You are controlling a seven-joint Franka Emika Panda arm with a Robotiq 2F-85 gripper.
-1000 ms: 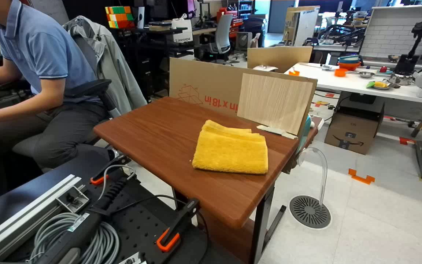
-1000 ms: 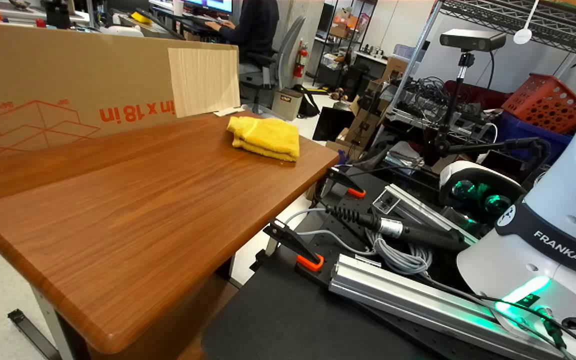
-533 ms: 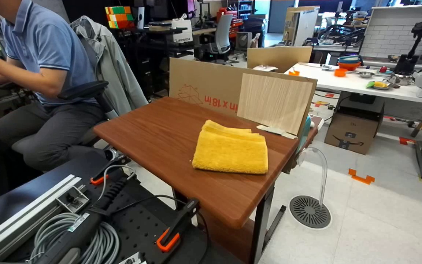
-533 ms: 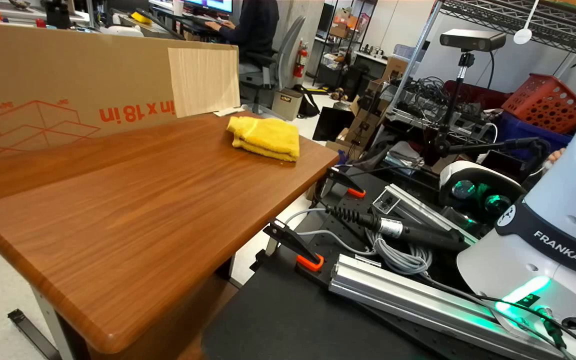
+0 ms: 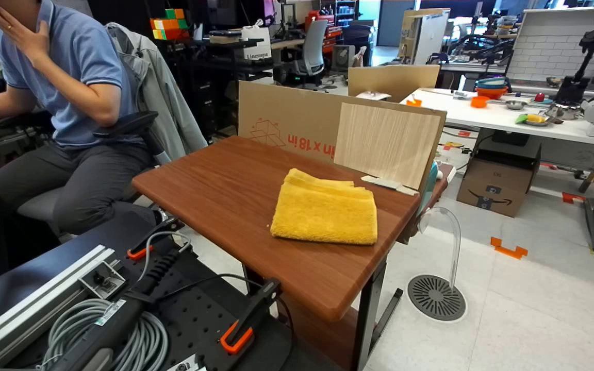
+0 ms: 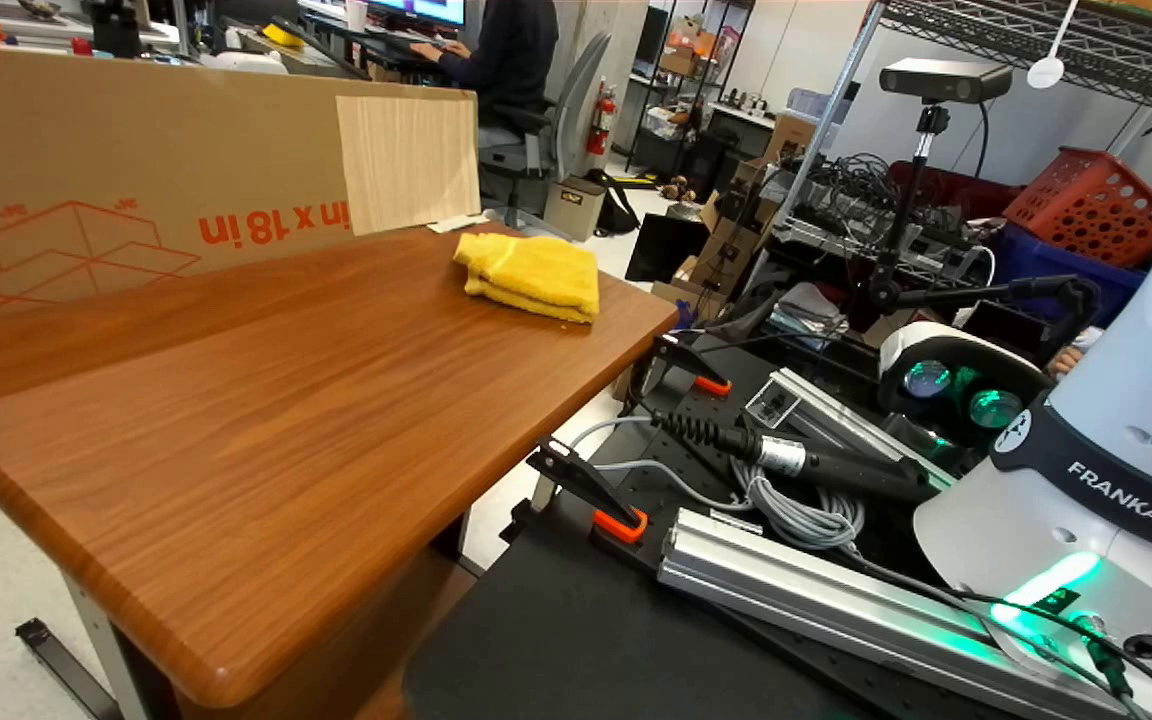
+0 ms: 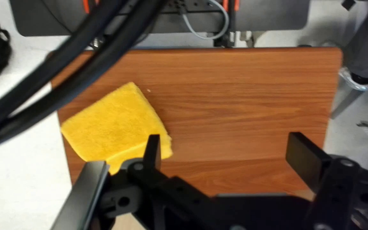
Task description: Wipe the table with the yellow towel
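Reddish-brown wood grain covers the rectangular, round-cornered table (image 5: 214, 185), which we see in both exterior views. Along one long edge stands an upright tan cardboard panel (image 5: 292, 112) printed in red. Beyond the opposite long edge we see part of a white robot arm (image 6: 1136, 395). Against the panel, toward one short edge, is a square sheet (image 5: 387, 144) of pale, striped wood grain. Near that same short edge we find the folded, fluffy yellow towel (image 5: 325, 214) lying flat on the table. In the wrist view the black two-fingered gripper (image 7: 225, 148) is spread wide, holding nothing; one finger hides part of the towel. A pale speck (image 7: 149, 90) lies just beside the towel.
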